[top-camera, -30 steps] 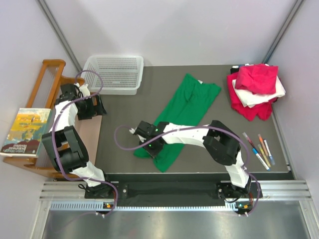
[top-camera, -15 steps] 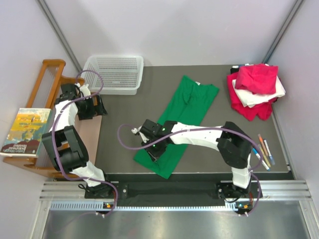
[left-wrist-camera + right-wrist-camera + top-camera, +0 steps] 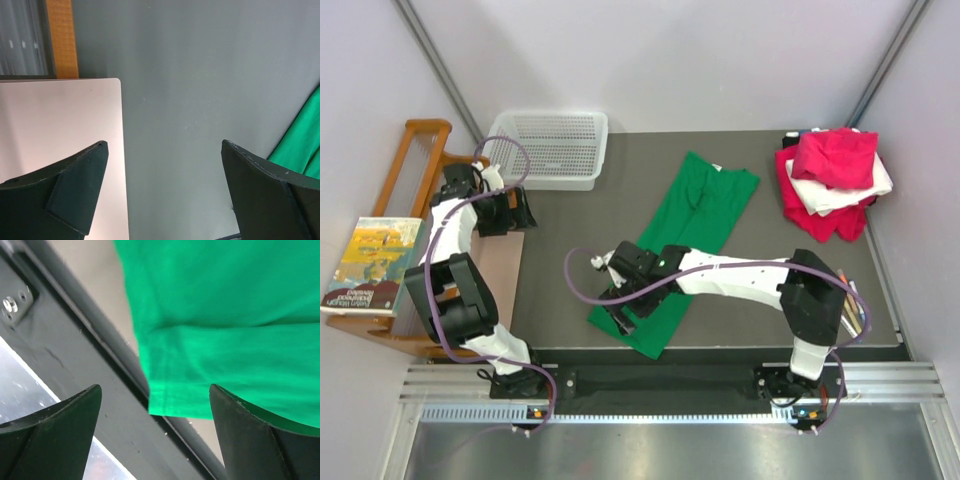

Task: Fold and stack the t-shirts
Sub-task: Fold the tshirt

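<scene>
A bright green t-shirt (image 3: 708,208) lies flat and slantwise on the dark table, folded into a long strip, its lower end near the front edge. My right gripper (image 3: 624,303) hovers open over that lower end. In the right wrist view the shirt's hem corner (image 3: 172,400) sits between the spread fingers of the right gripper (image 3: 155,427), touched by neither. A magenta-pink t-shirt (image 3: 835,155) tops a pile with a white one (image 3: 840,197) and a red one (image 3: 817,222) at the back right. My left gripper (image 3: 517,210) is open and empty at the table's left edge.
A white mesh basket (image 3: 550,150) stands at the back left. A wooden rack (image 3: 418,150) and a book (image 3: 375,265) sit left of the table, beside a pale board (image 3: 55,125). Markers (image 3: 850,305) lie by the right arm's elbow. The table's front edge (image 3: 75,335) runs just under the right gripper.
My right gripper has opened and let go of the green shirt's lower end, which now lies flat by the front edge. The left arm has barely moved.
</scene>
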Robot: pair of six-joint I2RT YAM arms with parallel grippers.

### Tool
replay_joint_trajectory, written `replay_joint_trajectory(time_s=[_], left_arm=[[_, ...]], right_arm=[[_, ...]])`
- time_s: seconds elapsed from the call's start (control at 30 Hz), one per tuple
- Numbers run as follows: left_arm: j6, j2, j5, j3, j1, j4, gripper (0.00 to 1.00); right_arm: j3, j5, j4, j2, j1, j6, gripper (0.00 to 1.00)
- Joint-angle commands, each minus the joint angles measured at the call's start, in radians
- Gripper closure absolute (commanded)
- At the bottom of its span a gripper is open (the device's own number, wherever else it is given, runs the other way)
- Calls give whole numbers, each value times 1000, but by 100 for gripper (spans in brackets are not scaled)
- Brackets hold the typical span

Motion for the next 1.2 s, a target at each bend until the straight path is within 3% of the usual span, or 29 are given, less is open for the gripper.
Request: replay_joint_trajectory(time_s=[0.0,0.17,0.47,0.73,0.9,1.17], left_arm=[[5,-30,9,24,-7,-15,1],[11,-51,5,7,-21,-27,1],[71,-73,52,-11,-52,-83,1],[287,-130,2,-97,-222,-276,1],[336,-113,23,-136,-291,-353,1],[416,-128,12,-198,-363,-428,1]], right_arm=[[31,23,-29,24,53,-30,11],[8,60,-61,15,100,-46,11],[82,278,-154,114,203,-63,11],[-97,289,-119,-65,222,88,11],[-96,324,-144,-73,228,143,11],[-263,223,-64,-192,237,247,11]])
